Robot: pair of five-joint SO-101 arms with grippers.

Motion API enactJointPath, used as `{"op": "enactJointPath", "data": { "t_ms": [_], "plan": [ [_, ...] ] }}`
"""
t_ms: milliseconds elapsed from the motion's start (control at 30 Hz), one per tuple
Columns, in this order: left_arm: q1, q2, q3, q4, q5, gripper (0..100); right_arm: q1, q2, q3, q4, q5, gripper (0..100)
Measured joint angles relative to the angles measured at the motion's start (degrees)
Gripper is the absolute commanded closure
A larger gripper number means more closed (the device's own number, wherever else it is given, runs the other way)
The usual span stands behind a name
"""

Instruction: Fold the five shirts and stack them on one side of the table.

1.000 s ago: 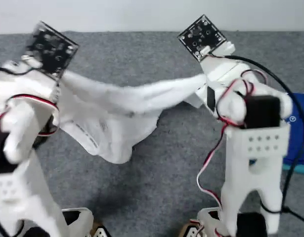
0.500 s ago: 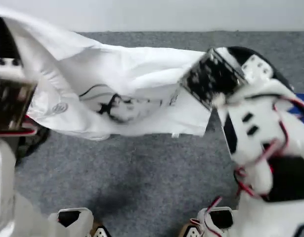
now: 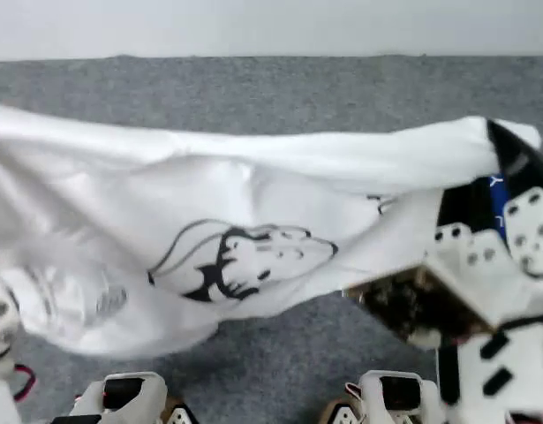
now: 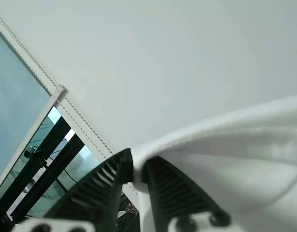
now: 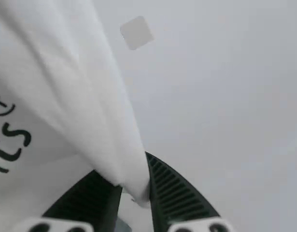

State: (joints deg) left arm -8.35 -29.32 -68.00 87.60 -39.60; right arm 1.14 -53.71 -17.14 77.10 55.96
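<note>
The left gripper [image 4: 137, 166] is clamped on a stitched edge of the white shirt [image 4: 225, 154]; the right gripper [image 5: 133, 182] pinches another edge. The step looks like spreading the shirt for laying flat. To do it well, both arms should likely hold an even pull, lower together and release only once the cloth rests smooth. The shirt hangs stretched between the two grippers, its held edges inside their jaws, the printed body sagging between them, lifted above the grey table [image 3: 280, 88].

White shirt [image 3: 253, 190], black line drawing; grey table [image 3: 280, 84].
</note>
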Motion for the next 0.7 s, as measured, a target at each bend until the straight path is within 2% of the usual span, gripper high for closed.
{"op": "enactJointPath", "data": {
  "t_ms": [167,400,533,700],
  "plan": [
    [0.1,0.0,3.8,5.5,-0.4,99,0.4,2.9,0.0,8.7,1.6,98.8],
    [0.4,6.5,26.4,6.7,-0.8,99,-1.4,18.9,3.5,13.4,1.7,98.8],
    [2.5,10.9,41.0,3.9,-3.7,99,-2.6,28.8,10.3,9.8,1.7,98.8],
    [4.2,17.9,53.1,-7.9,-4.3,99,-2.5,39.6,15.6,-3.6,1.6,98.8]
  ]
}}
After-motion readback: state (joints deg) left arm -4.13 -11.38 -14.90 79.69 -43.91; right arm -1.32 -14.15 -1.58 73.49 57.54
